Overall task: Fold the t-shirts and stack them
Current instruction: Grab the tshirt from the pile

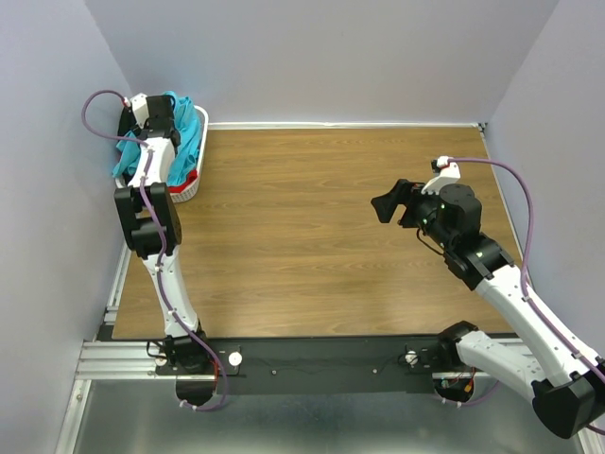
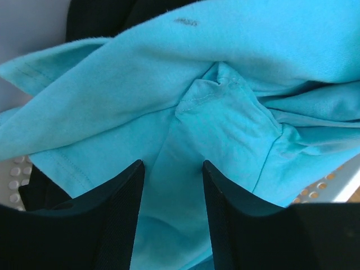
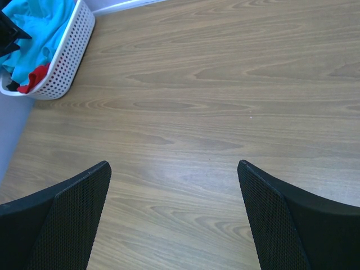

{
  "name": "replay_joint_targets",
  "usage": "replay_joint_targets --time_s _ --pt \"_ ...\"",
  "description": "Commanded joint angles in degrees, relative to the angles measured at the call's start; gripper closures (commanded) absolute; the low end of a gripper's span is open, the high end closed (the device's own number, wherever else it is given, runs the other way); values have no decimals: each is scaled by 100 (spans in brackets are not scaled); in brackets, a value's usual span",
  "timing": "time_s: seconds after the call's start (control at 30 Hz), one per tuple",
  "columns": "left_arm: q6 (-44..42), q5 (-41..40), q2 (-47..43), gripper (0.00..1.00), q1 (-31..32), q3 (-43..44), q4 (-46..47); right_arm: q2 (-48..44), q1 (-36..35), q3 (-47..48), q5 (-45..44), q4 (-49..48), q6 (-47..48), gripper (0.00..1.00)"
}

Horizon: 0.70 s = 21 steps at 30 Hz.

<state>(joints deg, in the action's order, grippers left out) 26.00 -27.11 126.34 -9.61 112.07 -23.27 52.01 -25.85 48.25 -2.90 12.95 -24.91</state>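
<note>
The turquoise t-shirt [image 1: 184, 132] lies crumpled on top in the white lattice basket [image 1: 200, 142] at the far left of the table. My left gripper [image 1: 156, 118] hangs over the basket. In the left wrist view it [image 2: 172, 164] is open, with turquoise cloth [image 2: 225, 112] under and between the fingers; I cannot tell whether they touch it. A black t-shirt [image 2: 95, 17] shows beneath the turquoise one. A bit of the red t-shirt [image 3: 36, 76] shows at the basket's near end. My right gripper [image 1: 388, 203] is open and empty above the bare table [image 3: 173, 165].
The basket [image 3: 67, 56] stands against the left wall in the far left corner. The wooden table [image 1: 312, 236] has walls on its left, back and right. A metal rail with the arm bases runs along the near edge.
</note>
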Motion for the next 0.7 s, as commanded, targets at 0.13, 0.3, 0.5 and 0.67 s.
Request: replay_joint_targets --time_s 0.13,0.3,0.5,0.67 --pt "63 558 312 56 -138 148 94 29 18 -52 26 50 100 0" --pt "37 857 93 88 -147 157 191 29 18 -52 17 41 100 0" --pt "-25 1094 -390 100 -147 201 244 46 18 -44 70 50 100 0" --pt "-95 1243 -979 100 -147 175 270 46 18 -17 96 50 91 0"
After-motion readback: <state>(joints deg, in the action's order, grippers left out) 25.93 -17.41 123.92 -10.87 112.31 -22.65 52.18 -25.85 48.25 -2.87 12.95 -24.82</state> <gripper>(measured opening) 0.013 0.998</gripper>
